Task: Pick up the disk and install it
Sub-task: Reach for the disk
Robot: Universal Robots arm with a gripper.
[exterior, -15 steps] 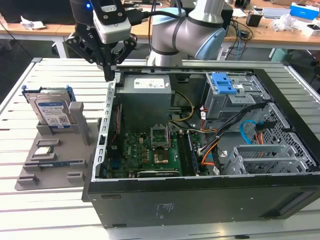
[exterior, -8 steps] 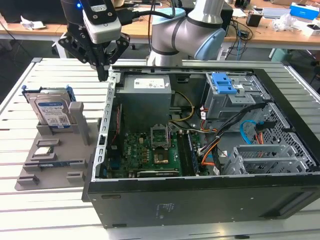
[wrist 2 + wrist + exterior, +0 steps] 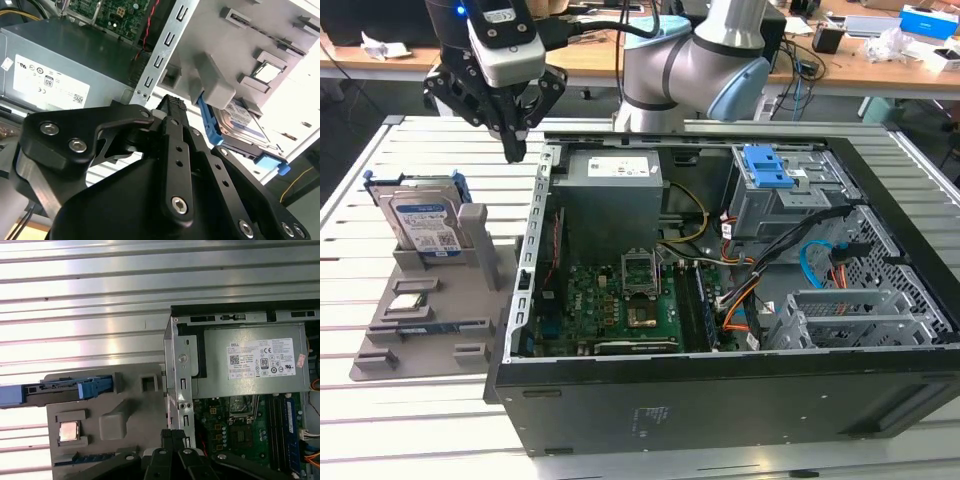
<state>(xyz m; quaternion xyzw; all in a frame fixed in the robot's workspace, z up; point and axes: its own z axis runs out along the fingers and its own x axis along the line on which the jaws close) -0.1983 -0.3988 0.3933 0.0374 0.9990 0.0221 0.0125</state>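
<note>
The disk (image 3: 424,226) is a silver drive with a white-and-blue label and blue side rails, standing on edge in a grey holder (image 3: 420,345) at the exterior view's left. My gripper (image 3: 516,150) hangs above the table between that holder and the back left corner of the open computer case (image 3: 720,400), fingers shut together and holding nothing. In the first wrist view the disk (image 3: 60,390) appears edge-on with its blue rails, apart from the gripper (image 3: 172,436). In the second wrist view the closed fingers are to the left of the disk (image 3: 241,125).
A small square processor chip (image 3: 408,303) lies on the grey holder. Inside the case are a grey power supply (image 3: 610,200), the motherboard (image 3: 620,300), cables, and a grey drive cage with a blue latch (image 3: 767,168). The slatted metal table (image 3: 410,430) surrounds them.
</note>
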